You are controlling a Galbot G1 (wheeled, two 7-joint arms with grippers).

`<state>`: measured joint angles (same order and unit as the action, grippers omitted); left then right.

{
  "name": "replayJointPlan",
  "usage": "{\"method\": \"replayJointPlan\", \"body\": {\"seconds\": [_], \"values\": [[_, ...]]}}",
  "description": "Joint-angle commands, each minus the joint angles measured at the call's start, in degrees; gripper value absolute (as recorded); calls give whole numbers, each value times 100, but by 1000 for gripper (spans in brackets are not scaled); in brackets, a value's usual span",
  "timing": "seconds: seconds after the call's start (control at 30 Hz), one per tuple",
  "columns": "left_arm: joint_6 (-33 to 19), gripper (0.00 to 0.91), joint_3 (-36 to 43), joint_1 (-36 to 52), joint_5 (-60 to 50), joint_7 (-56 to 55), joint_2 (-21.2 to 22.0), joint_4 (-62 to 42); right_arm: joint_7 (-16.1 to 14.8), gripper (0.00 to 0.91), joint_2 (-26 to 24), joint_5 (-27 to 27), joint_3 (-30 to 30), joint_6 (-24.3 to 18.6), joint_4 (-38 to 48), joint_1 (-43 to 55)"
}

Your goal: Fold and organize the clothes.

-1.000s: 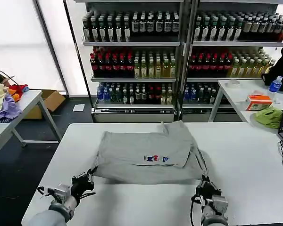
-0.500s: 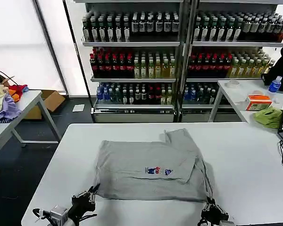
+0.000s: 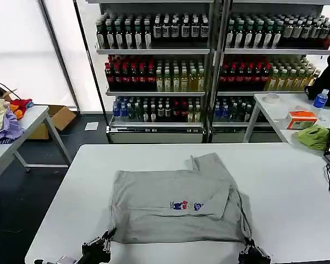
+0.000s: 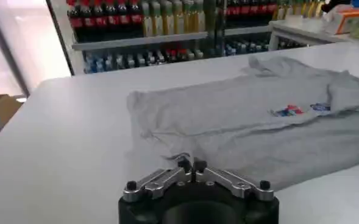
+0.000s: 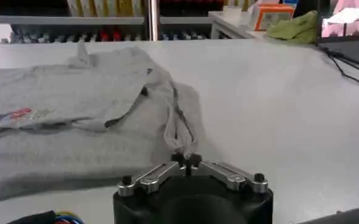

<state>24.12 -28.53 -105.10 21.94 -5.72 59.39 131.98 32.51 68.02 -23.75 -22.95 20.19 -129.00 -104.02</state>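
- Now the left end effector (image 4: 191,164) pinches the T-shirt (image 3: 176,206) at its near hem corner.
- Right end effector (image 5: 185,159) likewise clamps the other corner (soft, limp cotton; it will likely drag across the counter (image 3: 286,181)).

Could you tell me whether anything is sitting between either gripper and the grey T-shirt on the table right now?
Nothing visible does. The left gripper is shut on the near hem of the grey T-shirt, and the right gripper is shut on a bunched corner of it, so both are already in contact with it on the white table.
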Motion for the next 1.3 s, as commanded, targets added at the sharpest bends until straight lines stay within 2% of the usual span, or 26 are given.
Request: {"method": "replayJointPlan", "body": {"seconds": [0.03, 0.2, 0.4, 0.47, 0.5, 0.53, 0.6, 0.73, 0.83, 0.93, 1.0, 1.03, 1.1, 1.2, 1.3], "values": [[-10, 907, -6, 15, -38, -27, 308, 119, -50, 907, 26, -7, -97, -40, -176, -113], [-231, 907, -79, 362, -1, -17, 620, 349, -20, 907, 187, 50, -274, -160, -756, -223], [-378, 907, -368, 1158, 191, -23, 707, 370, -51, 907, 324, 340, -1018, -242, -990, 320], [-424, 907, -448, 1409, 194, 17, 638, 305, -335, 907, 316, 320, -1236, -478, -943, 648], [-553, 907, -447, 1534, 209, 56, 575, 183, -574, 907, 290, 358, -1354, -687, -862, 789], [-696, 907, -427, 1826, 232, 93, 487, 10, -859, 907, 243, 477, -1475, -839, -603, 985], [-877, 907, -377, 2251, 232, 215, 350, -209, -1177, 907, 173, 798, -1495, -998, -339, 1361], [-891, 907, -44, 3245, 475, 380, 18, -994, -1840, 907, -71, 1438, -1404, -1272, 628, 2620], [-1139, 907, 241, 3755, 513, 632, -166, -1671, -2113, 907, -332, 1728, -1191, -1642, 1323, 3397], [-1323, 907, 609, 4311, 590, 629, -207, -2221, -2352, 907, -534, 1750, -903, -1797, 1993, 3912], [-1766, 907, 844, 4701, 338, 664, -172, -2700, -2441, 907, -589, 1736, -676, -2003, 2431, 4294], [-2122, 907, 973, 4892, 240, 755, -134, -2990, -2424, 907, -603, 1739, -550, -2008, 2658, 4616], [-2483, 907, 1135, 5271, 126, 915, -45, -3598, -2423, 907, -614, 1576, -368, -1622, 2973, 5022], [-2650, 907, 1416, 5779, -23, 843, 57, -4364, -2134, 907, -553, 1276, 98, -1201, 3540, 5629], [-2437, 907, 1761, 6089, -81, 369, 8, -4686, -2000, 907, -538, 817, 495, -764, 4015, 6056]]}}
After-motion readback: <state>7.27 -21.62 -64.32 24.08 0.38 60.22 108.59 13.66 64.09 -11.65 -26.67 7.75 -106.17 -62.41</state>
